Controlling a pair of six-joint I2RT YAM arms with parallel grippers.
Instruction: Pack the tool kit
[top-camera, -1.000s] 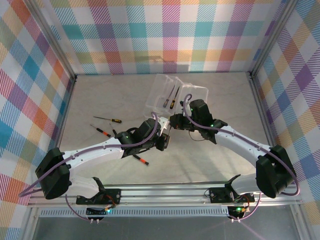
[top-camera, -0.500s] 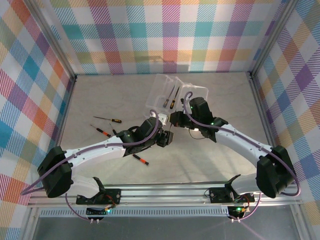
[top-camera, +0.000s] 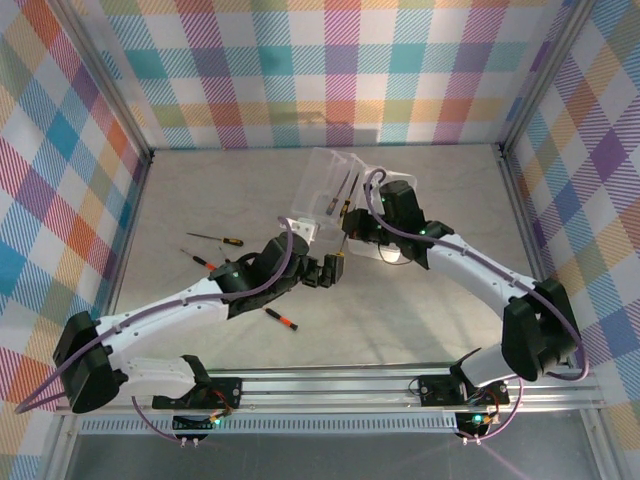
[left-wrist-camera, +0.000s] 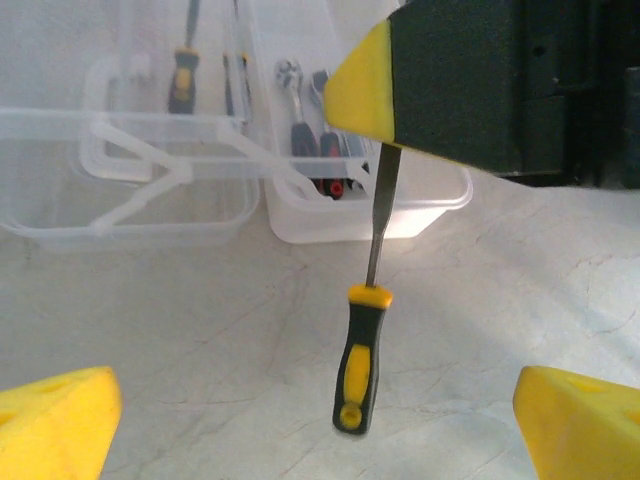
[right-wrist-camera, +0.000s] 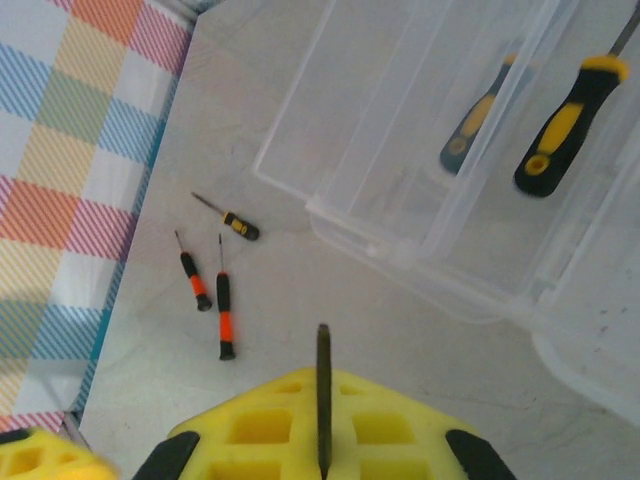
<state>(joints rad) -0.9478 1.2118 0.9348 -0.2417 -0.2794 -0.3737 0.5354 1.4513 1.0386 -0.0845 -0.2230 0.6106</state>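
Near the box (left-wrist-camera: 372, 218), right tool (right-wrist-camera: 320, 425) grips screwdriver (left-wrist-camera: 358, 362)

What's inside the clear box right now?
Two black-and-yellow screwdrivers lie in the clear box. The left wrist view shows chrome-headed tools in a separate section; frosted walls blur their lower ends, so the count is unclear.

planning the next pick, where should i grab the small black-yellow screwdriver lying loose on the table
Take the small black-yellow screwdriver by its handle, from straight above, fingers closing across its length. It lies flat with bare table on both sides, and the handle is thicker than the shaft.
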